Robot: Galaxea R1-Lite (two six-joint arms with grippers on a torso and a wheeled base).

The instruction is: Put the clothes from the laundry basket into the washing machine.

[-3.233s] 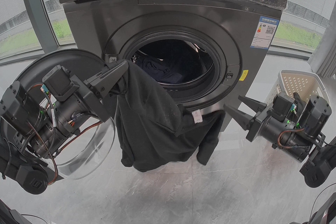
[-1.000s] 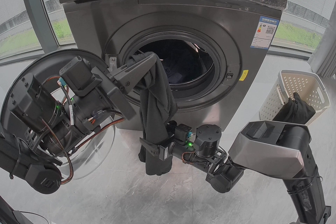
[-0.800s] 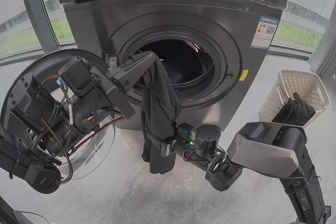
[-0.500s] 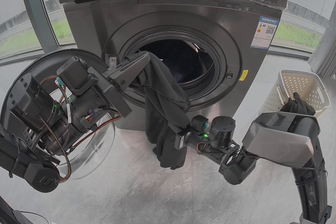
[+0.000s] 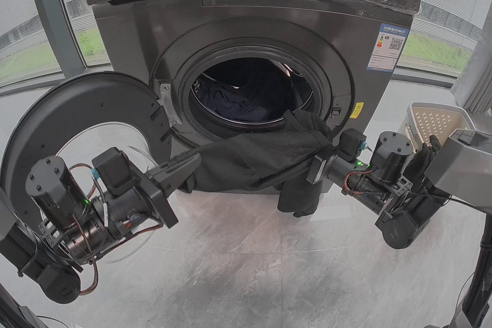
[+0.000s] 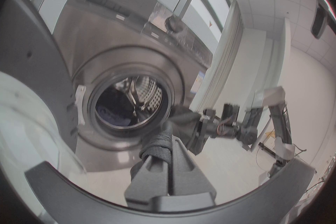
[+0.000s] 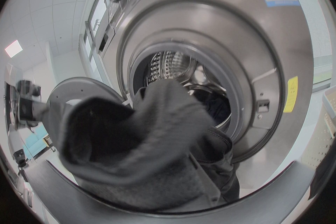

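Grey floor tile [image 5: 246,267] runs up to the washing machine [image 5: 154,32], its door [image 5: 77,114] hanging open. I've got the dark garment [image 5: 251,160] strung crosswise just below the drum mouth [image 5: 251,88], with the left hand [image 5: 187,166] and right hand [image 5: 320,164] each clenched on an end. The right one sits nearer the rim.

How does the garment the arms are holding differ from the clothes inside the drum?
The garment is charcoal; the clothes in the drum look navy. The garment is stretched between the left gripper and right gripper, outside the drum; the clothes lie crumpled inside it, untouched. Both are dark fabric.
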